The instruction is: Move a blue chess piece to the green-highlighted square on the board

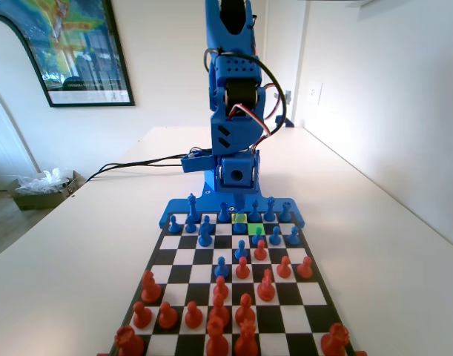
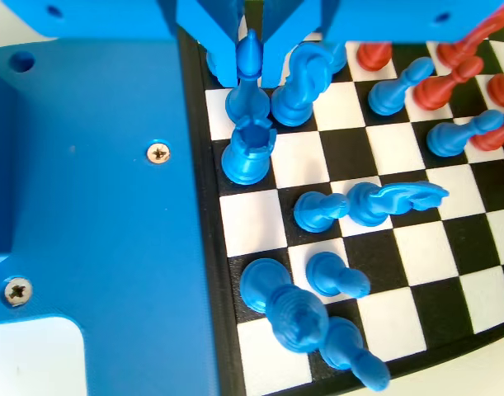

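Observation:
In the wrist view my gripper [image 2: 250, 81] hangs over the board's [image 2: 383, 272] back row beside the blue rim. Its jaws sit tight on both sides of the pointed top of a blue chess piece [image 2: 247, 106], which stands upright on its square. In the fixed view the gripper [image 1: 239, 202] is low at the board's [image 1: 163, 256] far end. The green-highlighted square [image 1: 253, 229] lies just in front and right of it, with a paler yellow-green square [image 1: 239, 219] next to it. A blue pawn [image 1: 258, 237] partly covers the green square.
More blue pieces crowd close around the gripped one, among them a rook [image 2: 247, 153] and a knight [image 2: 305, 82]. Orange-red pieces [image 1: 219, 319] fill the near half in the fixed view. Cables [image 1: 137, 163] run left from the arm's base across the table.

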